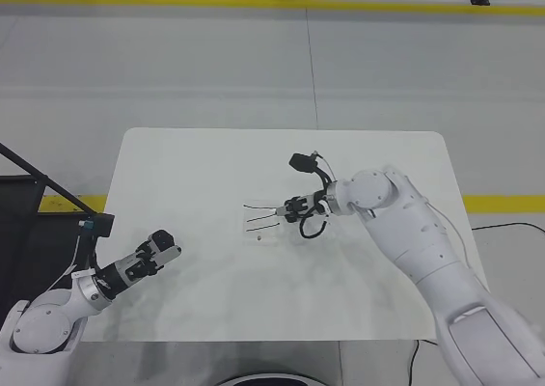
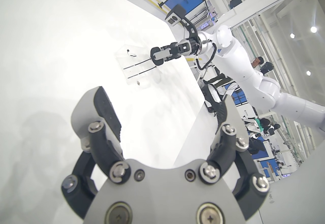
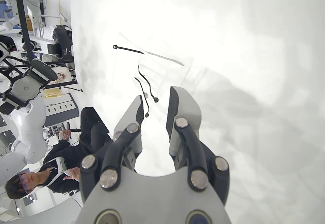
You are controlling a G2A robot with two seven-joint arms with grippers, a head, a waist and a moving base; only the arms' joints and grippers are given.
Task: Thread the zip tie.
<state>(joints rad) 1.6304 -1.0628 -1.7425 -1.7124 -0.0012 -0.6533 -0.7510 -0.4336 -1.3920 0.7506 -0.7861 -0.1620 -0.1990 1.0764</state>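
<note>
left claw [image 2: 163,100]: hanging over the near-left part of the bench [image 1: 204,174], pads spread wide, nothing between them. Well apart from the action, so no help against anything sliding. Probably needed later to steady a tie, just guessing.

clear plate [image 2: 121,58]: flat on the bench around the middle, hard to spot against the white. Looks light and loose, so likely to skate or tip if nudged sideways by a pad.

straight zip tie [image 3: 127,49]: at the side of the plate farthest from the right arm, on it or just beside it, can't tell which. Untouched, clear of both claws.

wavy zip ties [image 3: 155,100]: two of them, running from the plate toward the right arm, ends lined up with the gap of that claw but still well below it. Thin and springy by the look of it, so prone to flicking away or twisting when pinched off-centre. Tip-to-head pairing impossible to sort out from here.

right claw [image 3: 157,94]: well above the plate's right edge, partly spread, not pinching anything yet as far as visible. Biggest worry: closing on both wavy ties at once instead of one, or catching only the very end and losing it on the lift. Also pressing down too far and dragging the plate along.
</note>
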